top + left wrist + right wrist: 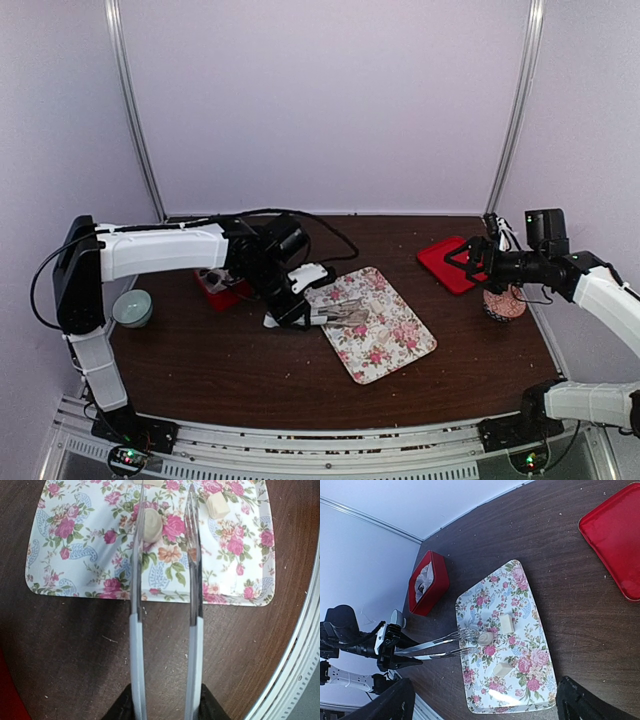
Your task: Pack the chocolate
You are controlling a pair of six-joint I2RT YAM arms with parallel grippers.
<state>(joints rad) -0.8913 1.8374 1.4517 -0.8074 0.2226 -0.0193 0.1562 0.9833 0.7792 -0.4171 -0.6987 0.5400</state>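
Three light tan pieces of chocolate lie on the rose-printed tray (pixel 385 335): a round swirled one (pixel 152 525) (pixel 486 638) and two square ones (pixel 507 623) (pixel 503 669); one square one (pixel 217 505) also shows in the left wrist view. My left gripper (pixel 165 710) (pixel 290 305) is shut on the grey handles of metal tongs (pixel 192 580) (pixel 345 316). The tong tips stand apart over the tray, the round piece lying against the left tine, not pinched. My right gripper (pixel 485 690) (pixel 478 255) hangs open and empty high at the right, above the red lid.
A red box (pixel 427 582) (pixel 215 285) with white paper cups stands behind the left arm. A flat red lid (pixel 450 262) (pixel 615 540) lies at the back right. A pale bowl (pixel 132 307) sits at the left and a patterned round thing (pixel 503 303) at the right edge.
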